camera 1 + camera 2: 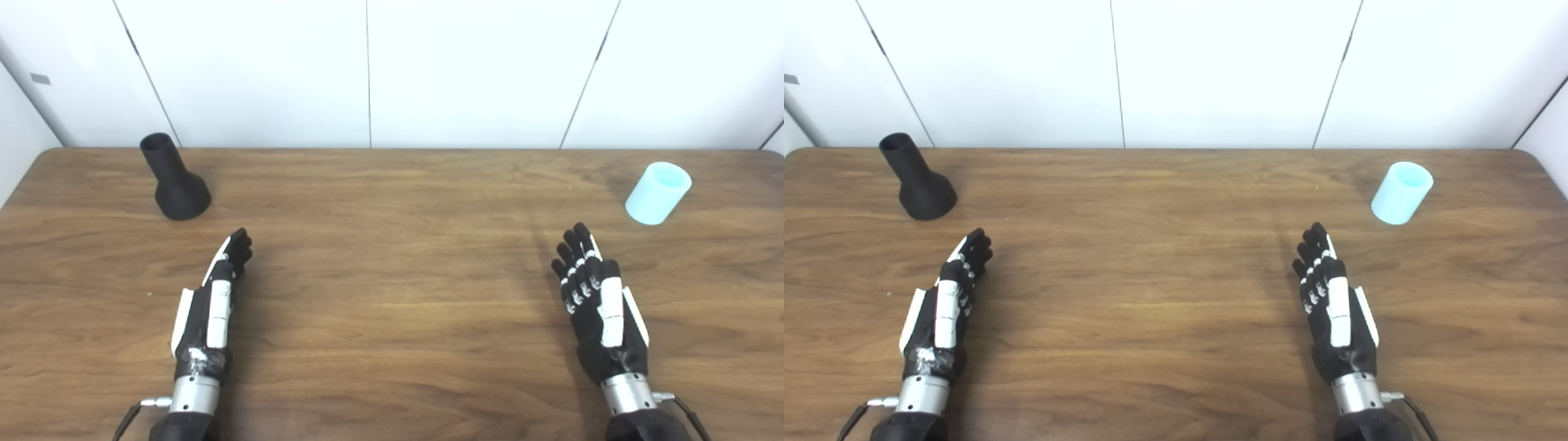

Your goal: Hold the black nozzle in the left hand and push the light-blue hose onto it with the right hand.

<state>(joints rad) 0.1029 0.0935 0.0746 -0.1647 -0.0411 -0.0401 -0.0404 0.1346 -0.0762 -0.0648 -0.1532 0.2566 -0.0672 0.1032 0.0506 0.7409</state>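
Note:
A black nozzle [175, 179] stands upright on its wide base at the far left of the wooden table [392, 257], narrow mouth up. At the far right stands a short light-blue hose piece [658, 192], a hollow cylinder with its open end up. My left hand [211, 303] hovers open over the near left of the table, fingers straight and pointing forward, to the right of the nozzle, a hand's length short of it. On the near right, my right hand [597, 303] is open too, fingers extended, well short of the hose and to its left. Neither hand holds anything.
A white panelled wall [367, 73] rises right behind the table's far edge. The nozzle and the hose both stand close to that edge. Bare wood lies between the two hands.

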